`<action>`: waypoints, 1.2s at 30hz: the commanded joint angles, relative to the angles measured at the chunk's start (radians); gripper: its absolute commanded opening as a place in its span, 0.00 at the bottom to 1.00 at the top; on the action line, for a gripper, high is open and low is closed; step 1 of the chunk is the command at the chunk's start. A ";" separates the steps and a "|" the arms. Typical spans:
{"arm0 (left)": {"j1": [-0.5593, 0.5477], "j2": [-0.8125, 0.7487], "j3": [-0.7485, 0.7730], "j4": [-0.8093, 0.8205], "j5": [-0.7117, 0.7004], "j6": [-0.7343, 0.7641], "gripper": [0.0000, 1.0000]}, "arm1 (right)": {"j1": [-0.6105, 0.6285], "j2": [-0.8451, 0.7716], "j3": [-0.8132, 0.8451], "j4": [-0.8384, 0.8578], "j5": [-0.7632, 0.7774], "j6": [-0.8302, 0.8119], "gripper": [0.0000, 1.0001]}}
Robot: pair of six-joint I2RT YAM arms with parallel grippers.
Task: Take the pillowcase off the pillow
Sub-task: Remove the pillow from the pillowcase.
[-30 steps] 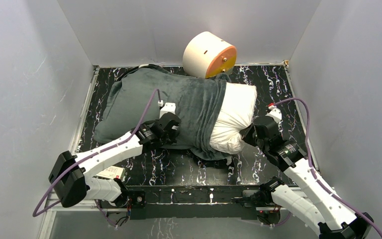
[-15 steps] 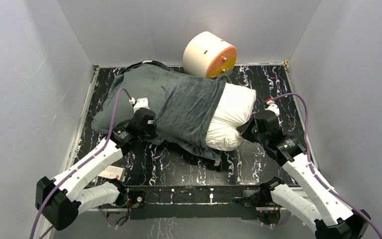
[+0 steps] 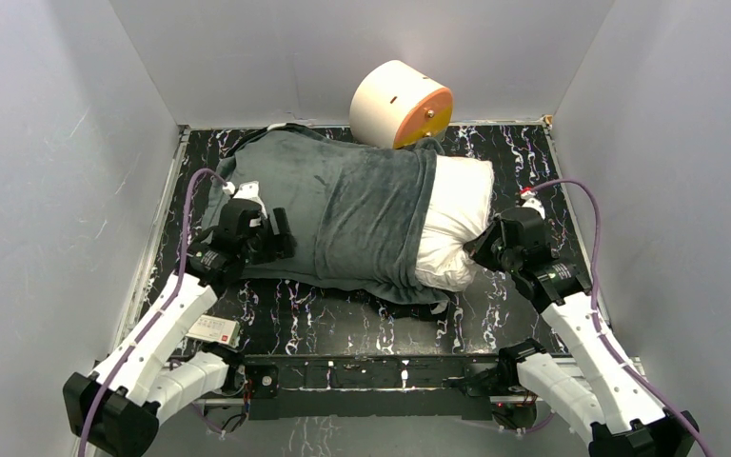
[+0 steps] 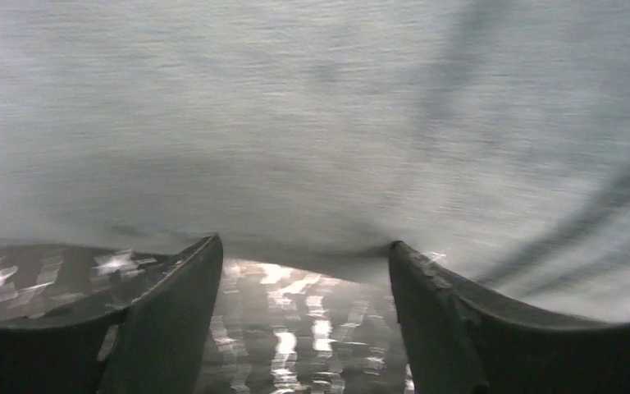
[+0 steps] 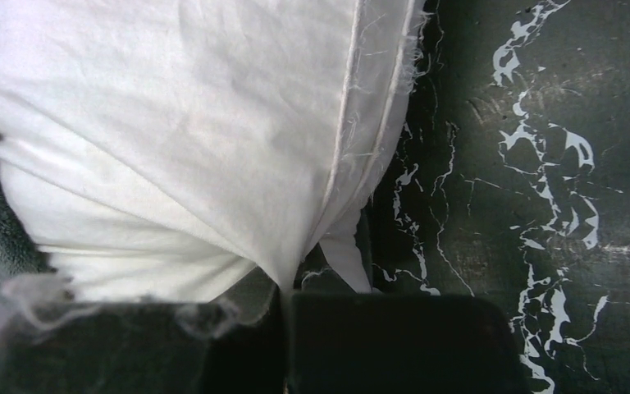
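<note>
The large plush dark grey fabric pillowcase [image 3: 343, 214] lies grey face up across the middle of the black, white-veined marble-patterned table [image 3: 343, 324], reaching from the centre toward 9 and 10 o'clock. The plump white stuffed rectangular pillow [image 3: 452, 224] is mostly inside it. Only the pillow's end sticks out of the sleeve's open mouth toward 3 o'clock, bare and creased.

The left gripper [image 3: 281, 236] sits at about 8 o'clock against the near edge of the pillowcase. In its wrist view the two dark fingers [image 4: 172, 312] stand well apart, with the glossy table showing between them. The grey plush [image 4: 295, 123] fills the view just past their tips (blurred here). Nothing is caught between them, so this claw is open and empty.

The right gripper [image 3: 481, 252] is at about 4 o'clock, pressed to the near corner of the exposed pillow. Its wrist view shows the fingers closed tight together [image 5: 287, 295], and the pillow's white cloth [image 5: 172, 123] gathers into a pinched fold at its piped seam that runs down into them. The marbled table [image 5: 541, 164] lies on the right of that view.

A cream cylinder with an orange end face [image 3: 400, 105] lies at 12 o'clock against the far wall, touching the far edge of the pillowcase.
</note>
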 commanded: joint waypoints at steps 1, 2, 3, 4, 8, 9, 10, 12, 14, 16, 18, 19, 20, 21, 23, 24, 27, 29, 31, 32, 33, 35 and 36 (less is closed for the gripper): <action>-0.005 -0.052 0.004 0.170 0.481 -0.103 0.79 | -0.005 0.000 -0.034 0.138 -0.130 0.044 0.00; -0.012 -0.056 -0.006 0.192 0.538 -0.130 0.82 | -0.005 0.005 -0.041 0.150 -0.143 0.048 0.00; -0.029 -0.063 -0.018 0.211 0.568 -0.160 0.83 | -0.005 0.013 -0.044 0.159 -0.151 0.053 0.00; -0.055 -0.075 -0.033 0.237 0.587 -0.193 0.85 | -0.005 0.019 -0.046 0.167 -0.155 0.057 0.00; -0.253 -0.108 -0.132 0.361 0.490 -0.301 0.89 | -0.005 0.041 -0.052 0.209 -0.202 0.075 0.00; -0.309 -0.101 -0.155 0.386 0.447 -0.321 0.89 | -0.005 0.046 -0.052 0.219 -0.211 0.081 0.00; -0.358 -0.089 -0.177 0.426 0.408 -0.341 0.89 | -0.006 0.051 -0.052 0.226 -0.220 0.085 0.00; -0.442 -0.060 -0.227 0.527 0.333 -0.380 0.90 | -0.006 0.054 -0.051 0.235 -0.233 0.095 0.00; -0.513 -0.021 -0.281 0.650 0.258 -0.401 0.90 | -0.005 0.052 -0.049 0.242 -0.242 0.107 0.00; -0.560 0.040 -0.357 0.793 0.179 -0.428 0.90 | -0.006 0.041 -0.050 0.244 -0.245 0.115 0.00; -0.581 0.121 -0.422 0.989 0.138 -0.466 0.90 | -0.006 0.031 -0.048 0.242 -0.244 0.121 0.00; -0.588 0.173 -0.440 1.068 0.117 -0.476 0.90 | -0.007 0.025 -0.045 0.240 -0.242 0.121 0.00; -0.597 0.238 -0.438 1.135 0.089 -0.480 0.90 | -0.007 0.019 -0.041 0.232 -0.238 0.121 0.00; -0.603 0.306 -0.428 1.206 0.078 -0.466 0.90 | -0.006 0.015 -0.035 0.222 -0.230 0.119 0.00; -0.609 0.386 -0.397 1.300 0.043 -0.443 0.90 | -0.007 0.010 -0.033 0.210 -0.223 0.116 0.00; -0.612 0.413 -0.378 1.329 0.019 -0.411 0.88 | -0.006 0.010 -0.035 0.209 -0.226 0.116 0.00; -0.612 0.464 -0.333 1.328 -0.024 -0.362 0.57 | -0.007 0.022 -0.041 0.211 -0.229 0.111 0.00; -0.612 0.449 -0.331 1.257 -0.093 -0.358 0.17 | -0.008 0.025 -0.028 0.191 -0.189 0.091 0.00; -0.612 0.293 -0.348 0.941 -0.324 -0.398 0.00 | -0.022 0.036 0.015 0.102 -0.006 0.023 0.00; -0.612 0.251 -0.352 0.817 -0.374 -0.400 0.00 | -0.033 0.040 0.017 0.093 0.016 0.013 0.00; -0.612 0.210 -0.354 0.728 -0.433 -0.390 0.00 | -0.055 0.044 0.017 0.087 0.030 0.002 0.00; -0.612 0.143 -0.346 0.486 -0.557 -0.418 0.00 | -0.100 0.050 0.014 0.076 0.032 -0.016 0.00; -0.612 0.109 -0.341 0.365 -0.620 -0.464 0.00 | -0.127 0.048 0.011 0.075 0.018 -0.024 0.00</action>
